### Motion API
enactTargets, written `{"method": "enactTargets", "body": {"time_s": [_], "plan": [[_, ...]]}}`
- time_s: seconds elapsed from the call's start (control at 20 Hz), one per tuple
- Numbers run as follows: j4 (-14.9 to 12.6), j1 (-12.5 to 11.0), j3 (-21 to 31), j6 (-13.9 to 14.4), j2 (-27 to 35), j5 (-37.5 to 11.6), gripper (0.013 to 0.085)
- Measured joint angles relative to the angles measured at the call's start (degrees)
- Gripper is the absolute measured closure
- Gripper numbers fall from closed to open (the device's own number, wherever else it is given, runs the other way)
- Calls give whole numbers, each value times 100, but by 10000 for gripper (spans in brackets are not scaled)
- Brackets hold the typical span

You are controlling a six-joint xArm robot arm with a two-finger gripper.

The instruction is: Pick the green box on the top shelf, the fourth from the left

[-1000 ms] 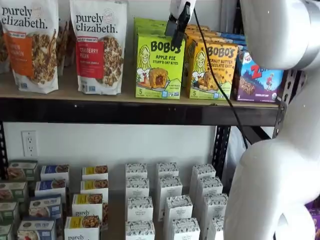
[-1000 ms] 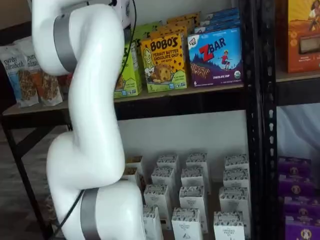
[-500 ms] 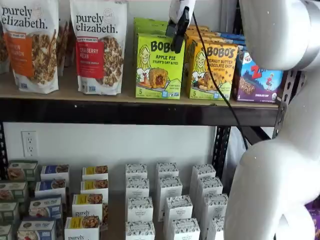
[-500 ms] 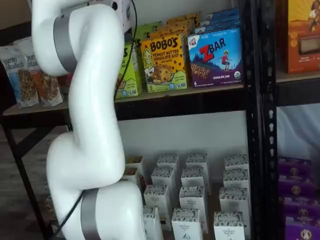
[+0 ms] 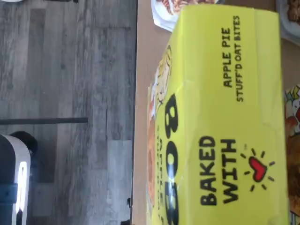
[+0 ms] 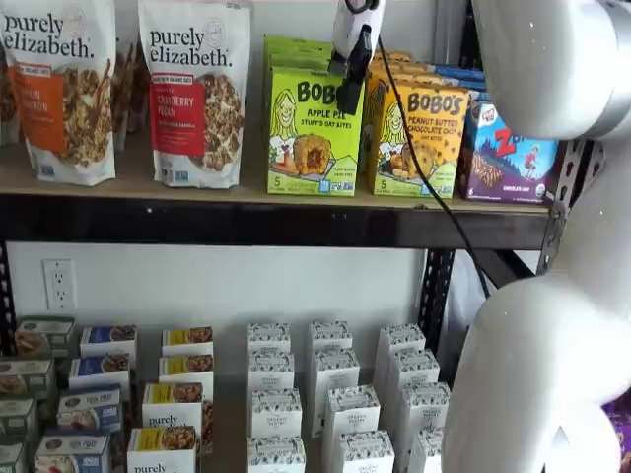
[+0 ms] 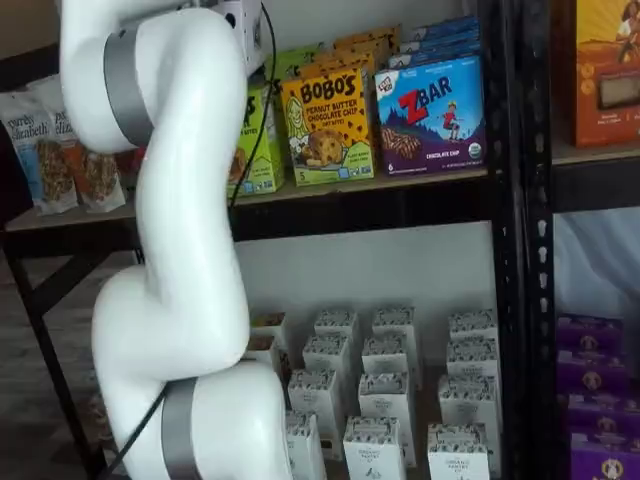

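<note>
My claw (image 6: 347,94) hangs upper centre over the Bobo's Apple Pie box (image 6: 313,130); whether it's spread, I cannot tell. I should straddle the carton's top squarely.

On the top shelf (image 6: 246,219) I see the Bobo's Apple Pie box (image 6: 314,131) standing at the front edge, more of its kind behind it. Left of it stand two Purely Elizabeth granola bags (image 6: 195,91); right, the Bobo's Peanut Butter Chocolate Chip box (image 6: 419,141), then the Zbar box (image 6: 505,158). The fingers (image 6: 349,94) hang before the Apple Pie box's upper right corner.
</note>
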Motion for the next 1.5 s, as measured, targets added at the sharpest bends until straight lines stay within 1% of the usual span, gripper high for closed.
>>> {"method": "enactTargets", "body": {"time_s": [0.4,0.5,0.55,0.6,0.65,0.7,0.75,0.8,1.0,1.05,1.1,1.15,1.2,1.25,1.45,1.5], "plan": [[-70,43,291,11,-125,-245,130],[-46,42,350,9,-155,-315,210],[-35,39,364,7,-163,-332,210],[-28,37,372,4,-168,-342,250],[-23,34,379,2,-173,-349,250],[-21,31,385,0,-178,-354,290],[-16,27,389,-3,-183,-357,290],[-14,25,391,-6,-185,-357,330],[-25,11,321,-17,-148,-247,330],[-15,6,348,-21,-168,-278,370],[-5,2,363,-24,-179,-293,370],[1,0,367,-25,-183,-295,410],[6,-1,371,-25,-187,-297,410],[10,-1,373,-26,-189,-298,450],[-1,11,346,-13,-179,-257,450],[0,13,360,-11,-189,-275,490]]}}
